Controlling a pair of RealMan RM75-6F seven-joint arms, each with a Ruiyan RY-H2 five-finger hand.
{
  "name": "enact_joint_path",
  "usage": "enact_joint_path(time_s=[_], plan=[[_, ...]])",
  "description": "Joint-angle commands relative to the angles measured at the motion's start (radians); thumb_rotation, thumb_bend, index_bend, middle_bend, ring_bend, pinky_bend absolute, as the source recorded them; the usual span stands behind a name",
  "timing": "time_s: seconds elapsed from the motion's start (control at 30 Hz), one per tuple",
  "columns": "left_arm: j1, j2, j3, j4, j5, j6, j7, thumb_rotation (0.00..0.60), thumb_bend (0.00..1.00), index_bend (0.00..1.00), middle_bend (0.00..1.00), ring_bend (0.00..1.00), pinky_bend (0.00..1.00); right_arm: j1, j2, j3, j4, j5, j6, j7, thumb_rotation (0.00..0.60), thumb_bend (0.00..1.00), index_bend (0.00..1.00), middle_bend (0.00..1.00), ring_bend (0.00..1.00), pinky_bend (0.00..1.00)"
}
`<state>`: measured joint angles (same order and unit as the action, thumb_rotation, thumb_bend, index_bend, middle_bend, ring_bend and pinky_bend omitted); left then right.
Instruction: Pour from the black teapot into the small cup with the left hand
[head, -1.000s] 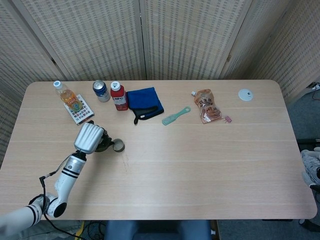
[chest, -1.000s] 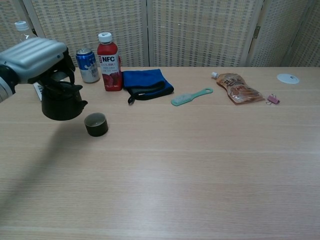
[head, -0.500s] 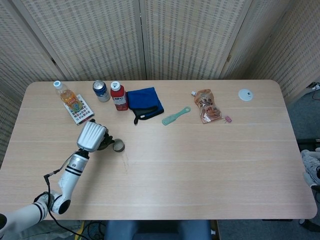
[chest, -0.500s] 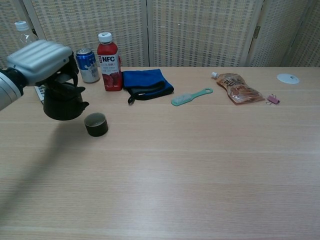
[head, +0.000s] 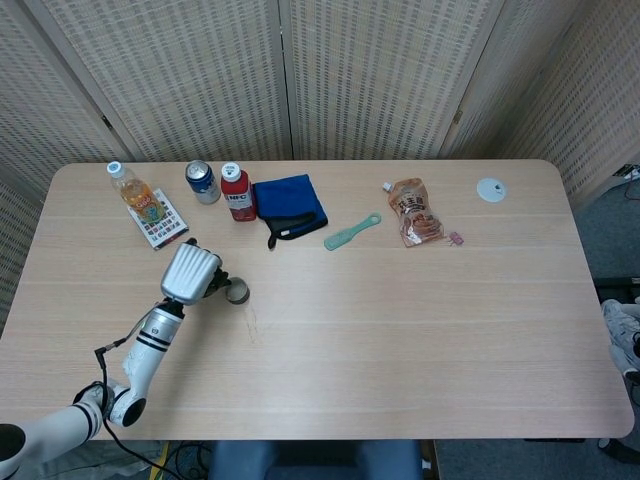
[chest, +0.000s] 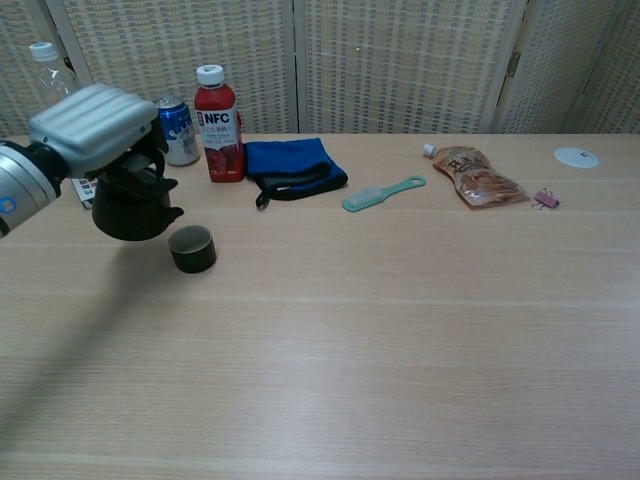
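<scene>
My left hand (chest: 95, 130) grips the black teapot (chest: 132, 200) from above by its handle and holds it slightly off the table. The pot leans a little toward the small dark cup (chest: 192, 248), which stands just to its right on the table. In the head view the left hand (head: 191, 272) covers most of the teapot (head: 213, 288), and the cup (head: 237, 294) shows right beside it. I cannot tell whether any liquid runs from the spout. The right hand shows in neither view.
Behind the teapot stand a blue can (chest: 180, 131), a red NFC bottle (chest: 218, 124) and an orange drink bottle (head: 136, 193) by a card box (head: 160, 222). A blue cloth (chest: 292, 165), green brush (chest: 380, 193), snack pouch (chest: 478, 176), pink clip (chest: 546, 199) and white disc (chest: 577, 156) lie further right.
My left hand has carried the teapot a little to the right, closer to the cup, and tipped it slightly toward it. The cup has stayed in place.
</scene>
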<state>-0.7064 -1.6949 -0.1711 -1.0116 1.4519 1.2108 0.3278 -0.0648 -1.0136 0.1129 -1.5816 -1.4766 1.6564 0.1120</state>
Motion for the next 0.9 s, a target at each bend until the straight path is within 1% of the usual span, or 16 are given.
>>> enact_joint_path(time_s=[0.03,0.33,0.5,0.9], plan=[[-0.002,-0.005,0.004,0.009,0.004,0.002,0.007,0.534,0.33,1.0,1.0,1.0,0.59,0.0,0.0,0.0,0.001,0.001,-0.001,0.001,0.6,0.2,0.35,0.28,0.24,0.19],[-0.007,-0.024,0.021,0.034,0.027,0.018,0.032,0.529,0.33,1.0,1.0,1.0,0.59,0.001,-0.001,0.003,0.007,0.005,-0.006,0.004,0.6,0.2,0.35,0.28,0.24,0.19],[-0.014,-0.032,0.036,0.055,0.056,0.037,0.067,0.526,0.33,1.0,1.0,1.0,0.59,0.002,-0.003,0.003,0.01,0.008,-0.009,0.005,0.6,0.2,0.35,0.28,0.24,0.19],[-0.022,-0.06,0.046,0.096,0.078,0.053,0.1,0.524,0.33,1.0,1.0,1.0,0.59,0.001,-0.004,0.005,0.018,0.013,-0.011,0.012,0.6,0.2,0.35,0.28,0.24,0.19]])
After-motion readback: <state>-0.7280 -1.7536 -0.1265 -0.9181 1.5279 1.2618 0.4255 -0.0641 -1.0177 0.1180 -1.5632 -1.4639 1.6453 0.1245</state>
